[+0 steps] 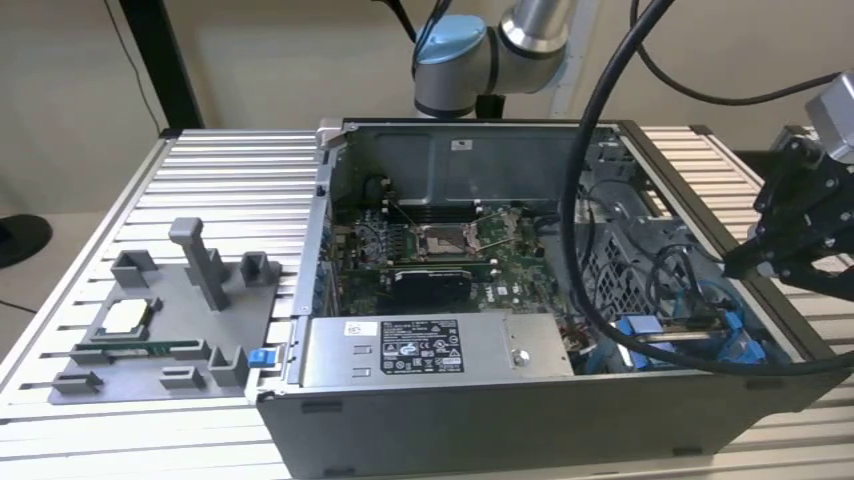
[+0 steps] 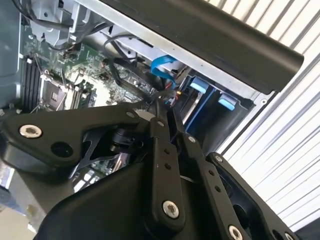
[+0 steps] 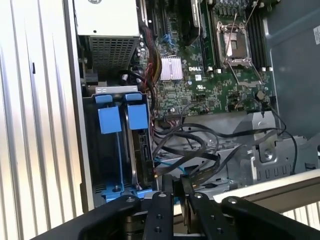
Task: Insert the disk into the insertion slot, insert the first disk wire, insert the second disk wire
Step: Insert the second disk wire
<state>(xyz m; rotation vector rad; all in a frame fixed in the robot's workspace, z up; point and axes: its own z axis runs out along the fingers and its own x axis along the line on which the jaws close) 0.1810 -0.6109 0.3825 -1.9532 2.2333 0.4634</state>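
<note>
Ribbed metal tabletop (image 1: 200, 160) carrying an open computer case (image 1: 534, 420). In the first wrist view, the disk (image 3: 141, 150) sits in the insertion slot (image 3: 102, 160). The end effector (image 3: 177, 181) hovers near black cables (image 3: 190, 145) beside the slot. Its fingers are drawn almost together, and I cannot tell whether they pinch anything.

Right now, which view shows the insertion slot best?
The first wrist view: it looks down into the insertion slot, with its blue clips and dark walls plain. The exterior view shows it at a slant, partly behind black cables. The second wrist view shows its clipped end.
</note>
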